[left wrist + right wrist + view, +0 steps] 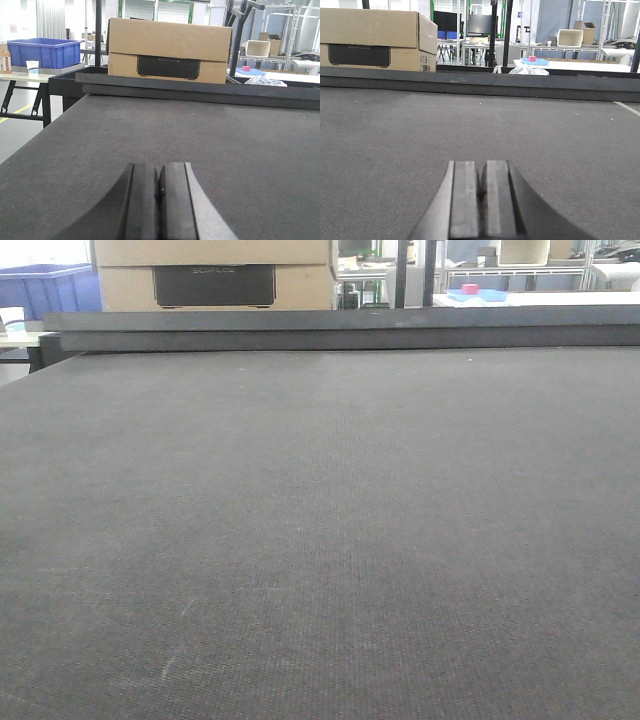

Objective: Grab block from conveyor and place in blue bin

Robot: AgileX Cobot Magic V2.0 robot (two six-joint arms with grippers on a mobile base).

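Left gripper (160, 172) and right gripper (481, 171) sit pressed together over the conveyor (320, 540); no block shows, blue bin (42, 52) beyond its far-left corner

A large cardboard box (170, 50) with a dark panel (169, 67) set into its front stands in a workshop. To the box's left, a white paper cup (32, 67) sits on a pale surface (30, 76). To its right lie crumpled clear plastic (265, 80) and a small pink object (246, 68) on a blue tray (252, 72). A beige crate (257, 48) stands farther back.
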